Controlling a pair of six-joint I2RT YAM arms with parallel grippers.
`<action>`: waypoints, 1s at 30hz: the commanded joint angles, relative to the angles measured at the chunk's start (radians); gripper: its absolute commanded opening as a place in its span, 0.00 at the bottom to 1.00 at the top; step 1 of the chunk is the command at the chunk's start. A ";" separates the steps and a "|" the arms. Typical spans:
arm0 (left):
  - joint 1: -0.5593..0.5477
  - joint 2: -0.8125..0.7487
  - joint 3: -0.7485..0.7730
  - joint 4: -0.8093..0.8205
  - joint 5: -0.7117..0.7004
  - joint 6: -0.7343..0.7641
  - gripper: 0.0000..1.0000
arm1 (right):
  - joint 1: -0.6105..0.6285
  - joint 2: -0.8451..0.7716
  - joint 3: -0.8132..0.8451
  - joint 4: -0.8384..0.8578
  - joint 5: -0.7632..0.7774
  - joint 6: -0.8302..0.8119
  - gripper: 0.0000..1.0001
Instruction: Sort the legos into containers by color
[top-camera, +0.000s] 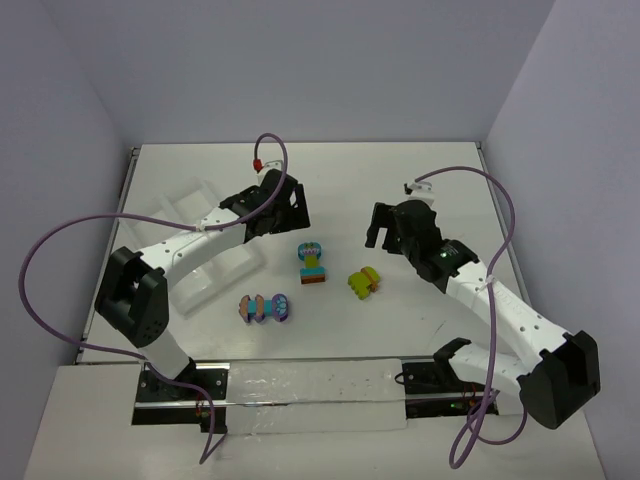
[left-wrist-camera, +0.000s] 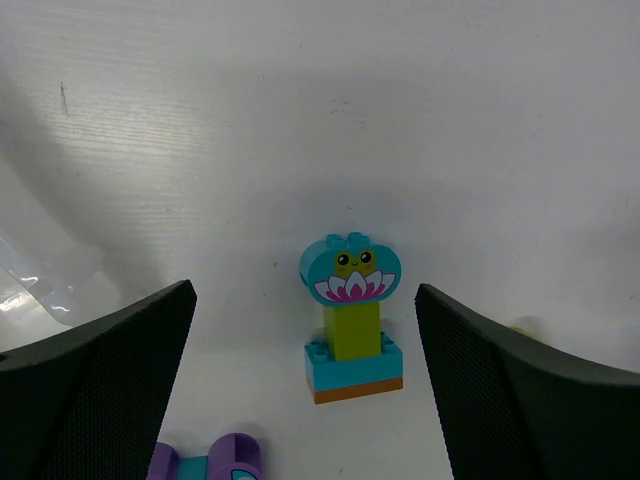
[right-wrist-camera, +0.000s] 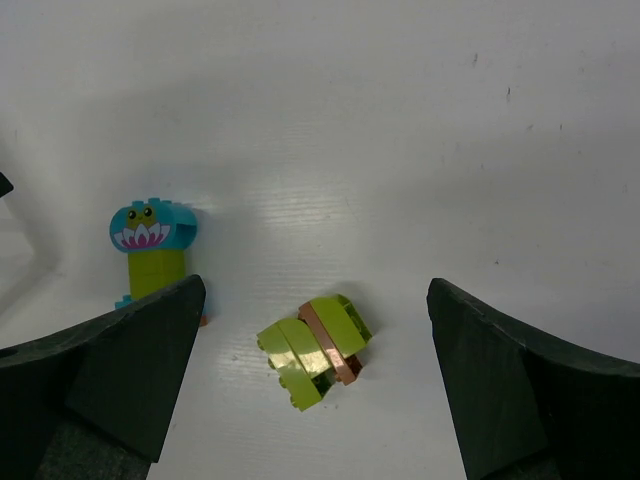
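tray (top-camera: 185, 200) lies half hidden under the left arm (top-camera: 190, 243), purple bricks (left-wrist-camera: 215, 460) cut off in wrist view, left pincer (left-wrist-camera: 302, 300) and right pincer (right-wrist-camera: 315, 290) released.

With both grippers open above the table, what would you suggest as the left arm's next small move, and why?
I would probably lower the left gripper onto the frog-faced turquoise, lime and orange lego cluster: its jaws are open and hold nothing, and the wrist view shows that cluster centred between the fingers, apart from both.
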 joint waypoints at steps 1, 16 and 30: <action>-0.007 -0.032 0.017 0.010 -0.015 -0.038 0.99 | 0.008 -0.061 -0.026 0.022 0.031 0.019 1.00; -0.061 0.144 0.149 -0.087 -0.014 -0.068 0.96 | 0.007 -0.082 -0.027 0.011 -0.008 0.014 1.00; -0.104 0.385 0.346 -0.214 -0.031 -0.129 0.99 | 0.007 -0.114 -0.013 -0.015 0.023 0.016 1.00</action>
